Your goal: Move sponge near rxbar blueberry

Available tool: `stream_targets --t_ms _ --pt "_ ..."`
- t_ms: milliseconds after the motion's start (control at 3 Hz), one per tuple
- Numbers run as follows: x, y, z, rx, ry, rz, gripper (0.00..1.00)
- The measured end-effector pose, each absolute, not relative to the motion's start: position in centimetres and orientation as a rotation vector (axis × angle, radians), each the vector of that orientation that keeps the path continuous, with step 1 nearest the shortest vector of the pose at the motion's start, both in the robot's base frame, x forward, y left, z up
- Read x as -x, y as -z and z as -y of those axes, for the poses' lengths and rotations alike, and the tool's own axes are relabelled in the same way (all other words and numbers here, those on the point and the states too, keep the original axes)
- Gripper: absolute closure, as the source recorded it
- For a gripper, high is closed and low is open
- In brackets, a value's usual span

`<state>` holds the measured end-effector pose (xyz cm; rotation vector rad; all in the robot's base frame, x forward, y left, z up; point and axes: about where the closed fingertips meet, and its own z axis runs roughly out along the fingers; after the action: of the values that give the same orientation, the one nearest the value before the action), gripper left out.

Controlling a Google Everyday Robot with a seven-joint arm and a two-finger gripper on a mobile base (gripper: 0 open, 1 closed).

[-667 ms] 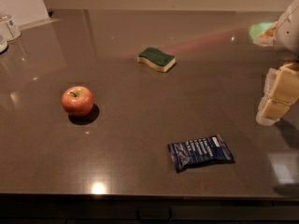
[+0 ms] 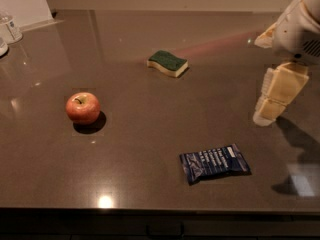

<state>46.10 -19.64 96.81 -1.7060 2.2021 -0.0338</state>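
The sponge (image 2: 168,63), dark green on top over pale yellow foam, lies on the dark countertop at the back centre. The rxbar blueberry (image 2: 215,163), a navy wrapper with white print, lies flat near the front right. My gripper (image 2: 267,113), with cream pads, hangs at the right edge above the counter. It is to the right of the sponge and above and behind the bar, holding nothing and touching neither.
A red apple (image 2: 83,107) stands at the left middle. A clear container (image 2: 10,26) and a white panel (image 2: 22,4) are at the far left corner. The counter's front edge (image 2: 160,211) runs along the bottom.
My gripper has moved a little to the left, further into view. The sponge, bar and apple have not moved.
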Motion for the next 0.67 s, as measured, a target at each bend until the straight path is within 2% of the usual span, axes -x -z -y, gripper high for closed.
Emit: stream_targets --t_ms 667 --pt "-53.0 -93.5 13.1 1.650 -0.174 -2.157 0.00"
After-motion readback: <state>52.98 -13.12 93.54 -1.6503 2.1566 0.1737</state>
